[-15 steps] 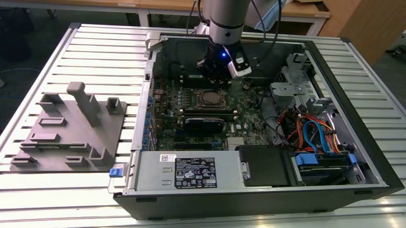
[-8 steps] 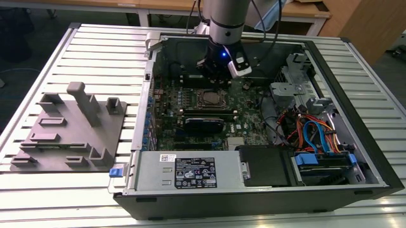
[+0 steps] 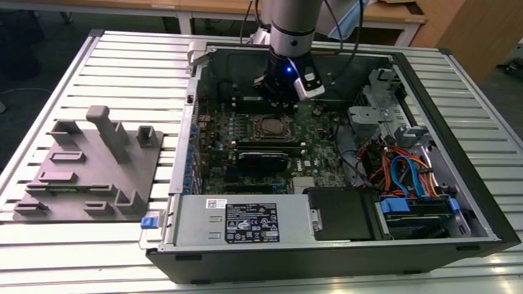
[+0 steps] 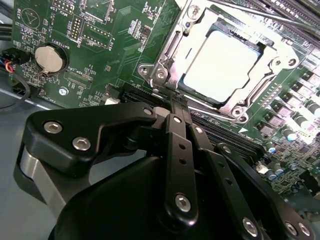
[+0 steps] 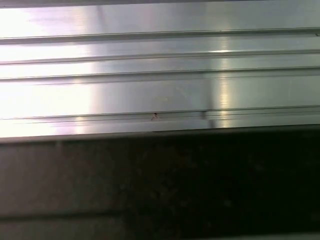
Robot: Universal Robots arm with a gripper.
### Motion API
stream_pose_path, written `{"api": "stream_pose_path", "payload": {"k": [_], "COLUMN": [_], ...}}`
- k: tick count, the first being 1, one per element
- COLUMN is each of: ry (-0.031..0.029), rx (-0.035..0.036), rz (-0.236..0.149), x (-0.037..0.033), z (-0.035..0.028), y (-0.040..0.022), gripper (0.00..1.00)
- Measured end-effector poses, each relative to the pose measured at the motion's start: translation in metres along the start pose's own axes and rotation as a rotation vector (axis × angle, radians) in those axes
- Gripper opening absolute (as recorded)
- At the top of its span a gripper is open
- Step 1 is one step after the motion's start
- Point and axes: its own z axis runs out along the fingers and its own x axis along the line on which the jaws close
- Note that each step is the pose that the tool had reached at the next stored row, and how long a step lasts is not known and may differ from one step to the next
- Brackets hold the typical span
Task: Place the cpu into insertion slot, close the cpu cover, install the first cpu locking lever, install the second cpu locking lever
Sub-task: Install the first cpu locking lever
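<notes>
The cpu (image 4: 220, 65) lies flat in the insertion slot (image 3: 270, 127) on the green board, its silver top glaring under the light. The cpu cover (image 4: 172, 54) is down around it as a silver frame. A thin lever rod (image 4: 212, 109) runs along the socket edge nearest my fingers, and another rod (image 4: 250, 11) crosses the far side. My gripper (image 4: 178, 102) is shut, its black fingers (image 4: 175, 135) pressed together with the tips right at the socket's rim. I cannot tell whether they touch the lever. In the exterior view the gripper (image 3: 276, 101) hangs just behind the socket.
A coin cell (image 4: 50, 58) sits on the board beside the socket. A long black card (image 3: 263, 160), a power supply (image 3: 245, 220) and drive cables (image 3: 405, 171) crowd the open case. A grey fixture (image 3: 90, 165) stands on the slatted table (image 5: 160, 75) at the exterior view's left.
</notes>
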Motion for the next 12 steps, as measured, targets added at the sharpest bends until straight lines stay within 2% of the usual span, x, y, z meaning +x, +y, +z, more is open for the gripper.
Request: {"api": "stream_pose_path", "payload": {"k": [12], "ry": [0.0], "rx": [0.0001], "rz": [0.0], "x": [-0.0004], "z": [0.0013], "y": [-0.0004], "gripper": [0.1]}}
